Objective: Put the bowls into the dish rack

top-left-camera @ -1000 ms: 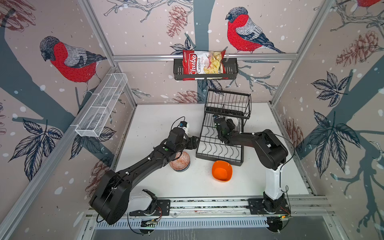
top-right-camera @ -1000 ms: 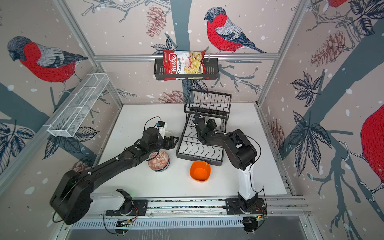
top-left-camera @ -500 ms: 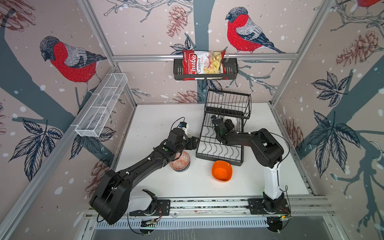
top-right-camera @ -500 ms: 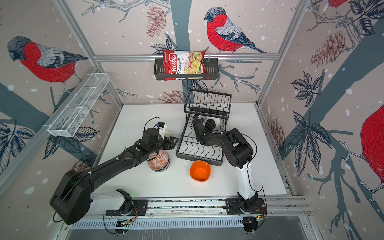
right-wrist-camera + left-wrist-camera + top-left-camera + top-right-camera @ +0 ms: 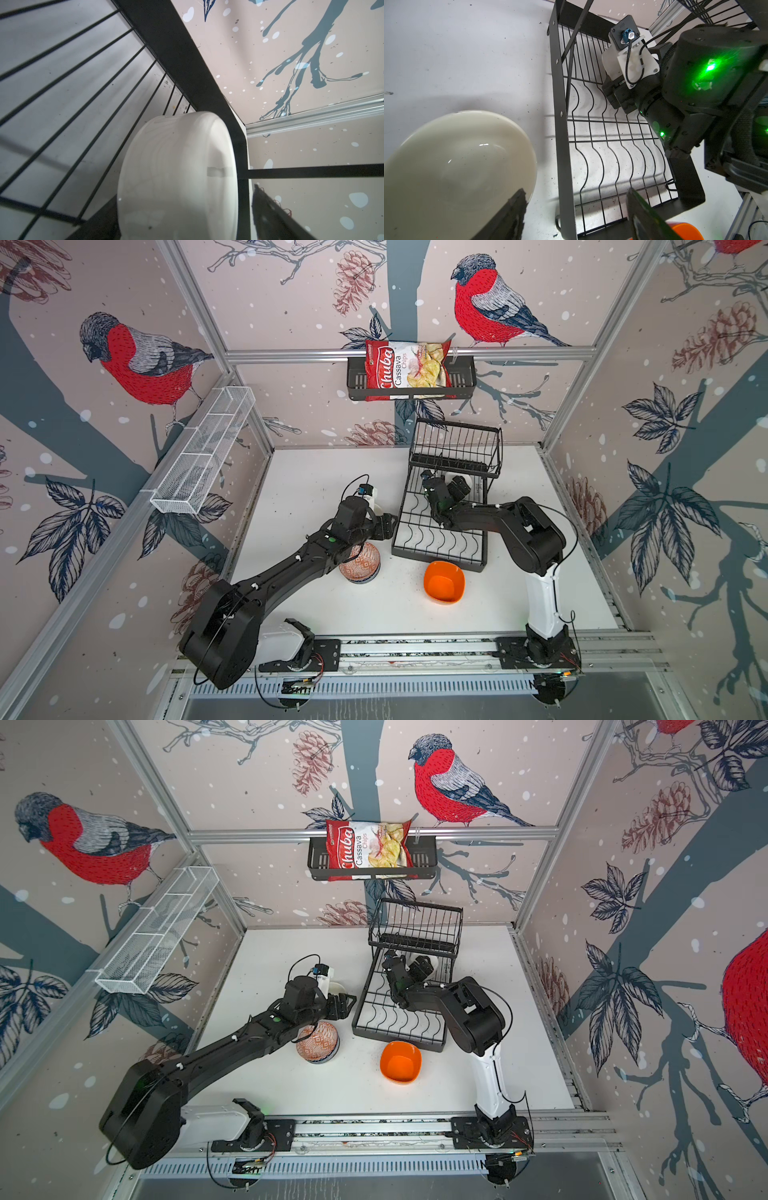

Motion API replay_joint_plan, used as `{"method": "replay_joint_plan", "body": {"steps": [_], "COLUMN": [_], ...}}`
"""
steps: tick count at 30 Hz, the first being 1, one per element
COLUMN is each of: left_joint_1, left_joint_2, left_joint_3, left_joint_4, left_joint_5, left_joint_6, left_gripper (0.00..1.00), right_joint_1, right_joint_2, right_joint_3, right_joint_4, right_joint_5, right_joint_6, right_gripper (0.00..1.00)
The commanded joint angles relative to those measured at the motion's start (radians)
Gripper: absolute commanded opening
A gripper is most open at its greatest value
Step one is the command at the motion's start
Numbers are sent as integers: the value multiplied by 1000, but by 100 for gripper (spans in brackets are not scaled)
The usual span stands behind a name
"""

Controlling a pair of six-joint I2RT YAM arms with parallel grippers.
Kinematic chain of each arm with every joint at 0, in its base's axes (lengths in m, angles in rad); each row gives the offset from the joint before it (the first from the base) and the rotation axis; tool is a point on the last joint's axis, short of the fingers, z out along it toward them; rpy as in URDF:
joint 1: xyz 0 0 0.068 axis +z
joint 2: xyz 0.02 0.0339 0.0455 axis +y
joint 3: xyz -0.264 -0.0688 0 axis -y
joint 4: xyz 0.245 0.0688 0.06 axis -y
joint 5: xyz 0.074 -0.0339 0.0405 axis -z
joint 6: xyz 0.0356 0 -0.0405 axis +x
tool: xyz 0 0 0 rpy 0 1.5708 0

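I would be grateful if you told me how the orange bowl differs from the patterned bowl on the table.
Colour: the orange bowl is plain orange; the patterned bowl carries an orange-red pattern. Outline: the orange bowl looks rounded-square, the patterned bowl round. Cover: the orange bowl lies in the open; the left arm overhangs part of the patterned bowl. Both sit on the table, outside the dish rack.
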Motion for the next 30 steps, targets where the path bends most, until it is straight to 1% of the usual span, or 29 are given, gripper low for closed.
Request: {"method": "replay_joint_plan", "body": {"steps": [1,13,16,21,25,30], "left_joint_1": [4,6,6,6,7,8], "left_joint_2": [-1,2,5,5,2,2], "left_joint_3": [-1,-3,-3,-3,-5,-7], "left_joint_4": [8,8,8,8,7,7], "left_joint_5": [-8,-9,-10,-8,-11,-10], "left_joint_6": [9,9,10,11,10,9], "left_gripper": [76,76,76,76,76,76], "right_joint_1": [3,9,6,0,-6,-12], "right_joint_2": [-24,-46,-58,-54,-34,-1], "right_joint_3": [-4,2,8,40,60,68], "right_joint_4": [-18,-50,-49,-50,-51,-35], "right_joint_5": [-53,-99,-123,-132,-121,-63], "right_joint_6": [51,105,132,174,185,168], "right_gripper": [97,98,98,97,95,91]}}
